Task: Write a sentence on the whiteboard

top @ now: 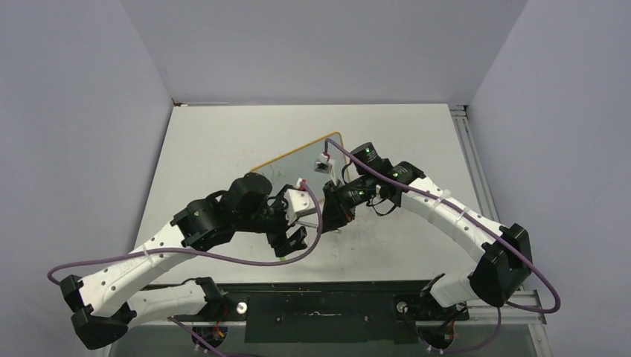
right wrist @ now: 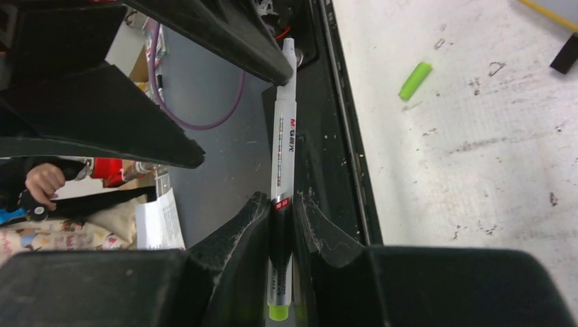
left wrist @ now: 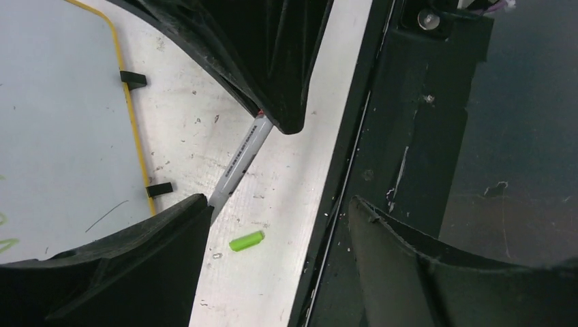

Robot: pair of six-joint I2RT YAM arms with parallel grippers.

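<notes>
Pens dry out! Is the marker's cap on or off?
Off: the green cap lies alone on the table, apart from the marker in the right gripper.

Table (top: 223, 149) — whiteboard (left wrist: 61, 102), green cap (left wrist: 246, 240)

1. Whiteboard (left wrist: 61, 122): smooth, faintly glossy pale face, thin yellow frame.
2. Table (left wrist: 198, 102): matt white top, scuffed and scratched.
3. Marker pen (right wrist: 284, 150): glossy white plastic barrel.
4. Right gripper's fingers (right wrist: 235, 235): matt black plastic, rough-edged.
</notes>
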